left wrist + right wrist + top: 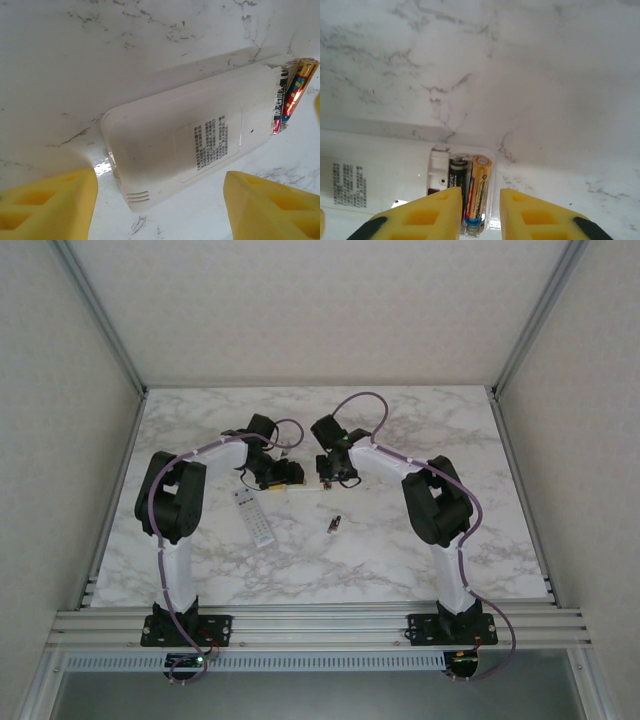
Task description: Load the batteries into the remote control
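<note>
edges: the marble table (416, 553) is fenced by metal rails (110, 510) on the left, right and near sides, with white walls (60, 390) close behind them.
open room: bare marble lies along the far strip, across the right half and along the near edge; both grippers crowd the centre.
remotes: two. the back-up remote (175, 150) lies between the grippers; the face-up remote (253, 517) lies just beside the left arm.
batteries: four. a gold battery (479, 192) and a dark battery (458, 175) lie side by side in the open compartment (437, 170) at the back-up remote's end; two loose batteries lie on the marble nearby.
left gripper (160, 180): wide, its fingers straddle the back-up remote, holding nothing.
right gripper (481, 192): narrow gap, over the gold battery, not clamped on it.
in the way: the face-up remote and the two loose batteries lie near the work spot.
</note>
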You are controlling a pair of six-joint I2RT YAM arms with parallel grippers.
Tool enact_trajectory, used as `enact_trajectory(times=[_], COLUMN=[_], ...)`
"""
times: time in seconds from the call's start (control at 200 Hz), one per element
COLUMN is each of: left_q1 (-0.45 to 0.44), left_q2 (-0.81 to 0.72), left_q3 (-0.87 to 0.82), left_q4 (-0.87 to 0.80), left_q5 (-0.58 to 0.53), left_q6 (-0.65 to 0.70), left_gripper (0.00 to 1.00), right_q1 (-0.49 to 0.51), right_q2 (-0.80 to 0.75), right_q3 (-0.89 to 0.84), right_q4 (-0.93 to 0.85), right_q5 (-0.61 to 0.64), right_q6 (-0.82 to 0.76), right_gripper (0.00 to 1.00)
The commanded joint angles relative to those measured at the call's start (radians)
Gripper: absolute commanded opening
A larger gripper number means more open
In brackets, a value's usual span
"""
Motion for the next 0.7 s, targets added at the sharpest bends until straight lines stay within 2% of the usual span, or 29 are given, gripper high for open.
enact_trajectory(times=[0.0, 0.24, 0.696], left_q1=[0.009, 0.009, 0.009], left_q2=[0.002, 0.018, 0.031], left_q3=[0.024, 0.038, 0.043], left_q4=[-0.023, -0.028, -0.038], left_q5=[0.011, 0.025, 0.036], left_q6=[0.012, 0.018, 0.025], left_gripper=[0.67, 0.55, 0.52], right_q1=[-0.032, -0.041, -0.041], right_q2=[0.002, 0.059, 0.066], right_q3=[0.041, 0.095, 0.04], right_q4=[-0.041, -0.055, -0.027], right_q5=[-0.025, -0.077, -0.135], right_q6=[0.053, 0.054, 0.057], right_gripper=[0.23, 0.19, 0.13])
